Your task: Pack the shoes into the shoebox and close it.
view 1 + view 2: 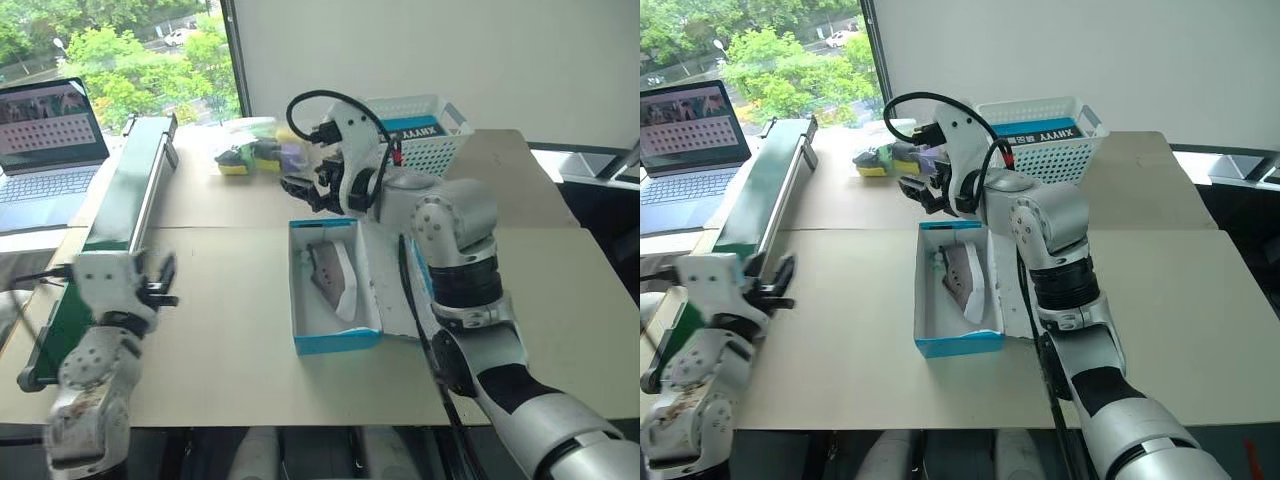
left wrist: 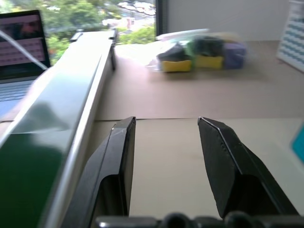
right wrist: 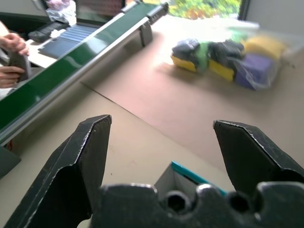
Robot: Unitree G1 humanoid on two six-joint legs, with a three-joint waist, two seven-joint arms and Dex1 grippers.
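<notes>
Right gripper (image 3: pixel 161 142) hangs wide apart and empty above the far end of the turquoise shoebox (image 1: pixel 335 340). One grey sneaker (image 1: pixel 335 275) lies inside the box. Left gripper (image 2: pixel 166 156), parted, holds nothing beside the green conveyor (image 1: pixel 120 210).

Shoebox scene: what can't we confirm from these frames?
- Shoebox lid: right arm covers it, eye views.
- Second shoe: one grey sneaker seen inside; another could lie behind the near wall.
- Bagged sponges: blurred, count unclear, left wrist view.
- Person's hand: cut off by the edge, right wrist view.
</notes>
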